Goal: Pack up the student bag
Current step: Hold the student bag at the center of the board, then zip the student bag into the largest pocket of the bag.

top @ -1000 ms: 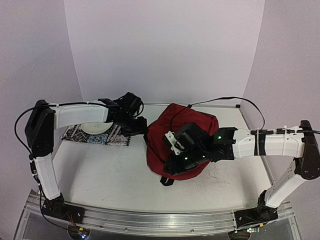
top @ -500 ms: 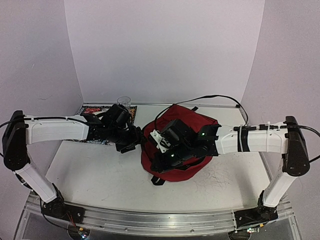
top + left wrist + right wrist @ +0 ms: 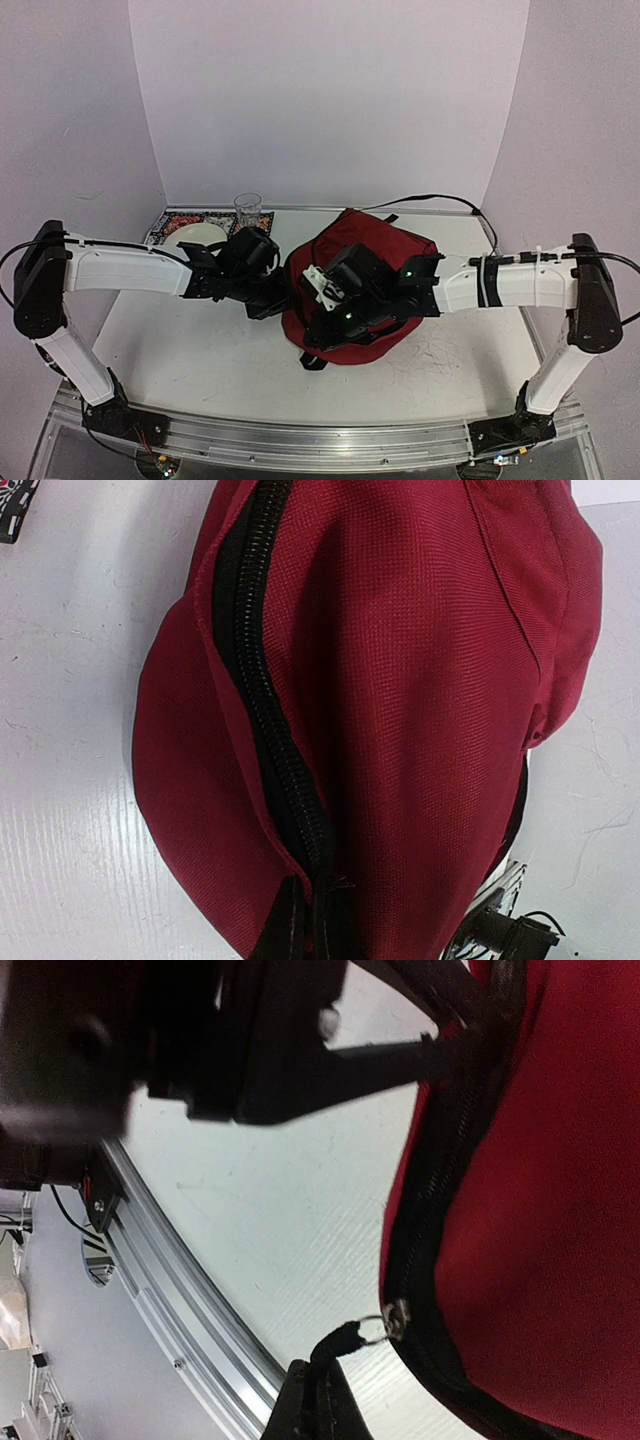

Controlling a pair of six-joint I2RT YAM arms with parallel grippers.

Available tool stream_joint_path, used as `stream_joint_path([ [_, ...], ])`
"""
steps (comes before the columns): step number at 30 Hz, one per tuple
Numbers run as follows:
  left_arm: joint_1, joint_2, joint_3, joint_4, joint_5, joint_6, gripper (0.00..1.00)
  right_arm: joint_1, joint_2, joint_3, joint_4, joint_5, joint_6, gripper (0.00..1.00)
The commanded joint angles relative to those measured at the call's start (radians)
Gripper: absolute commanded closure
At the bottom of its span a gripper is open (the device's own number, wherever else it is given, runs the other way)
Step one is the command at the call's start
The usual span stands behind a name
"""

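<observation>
Two pincers work at the same side of the student bag. The bag lies near the middle of the bench, a little to the right, and its dark-red cloth bulges upward.

The left pincer comes in from the left and meets the left edge of the bag. Its fingers are pressed together. In the left wrist view the black zip runs down the red cloth and ends exactly between them, so this pincer has the bag by the zip line.

The right pincer reaches over the bag from the right and sits at its near left part, close beside the left one. It is also fully closed, and it holds the black zip pull. A small metal ring joins this pull to the slider on the zip.

At the far left corner of the bench, behind the left arm, a pale plate lies on a patterned mat. A clear glass stands upright near the plate, apart from the bag.
</observation>
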Motion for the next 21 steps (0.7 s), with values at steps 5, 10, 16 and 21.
stream_joint_path([
  [5,0.048,-0.023,-0.022,0.027,-0.076,0.061,1.0,-0.014,-0.202,-0.181,-0.091,0.045,-0.002,1.0],
  [10,0.085,-0.044,-0.023,-0.018,-0.108,0.102,1.0,-0.048,-0.291,-0.25,-0.162,0.075,-0.002,1.0],
  [16,0.125,-0.069,-0.009,-0.06,-0.132,0.144,1.0,-0.095,-0.362,-0.285,-0.258,0.11,-0.019,1.0],
  [21,0.144,-0.085,-0.008,-0.078,-0.137,0.166,1.0,-0.168,-0.426,-0.318,-0.325,0.147,-0.028,1.0],
])
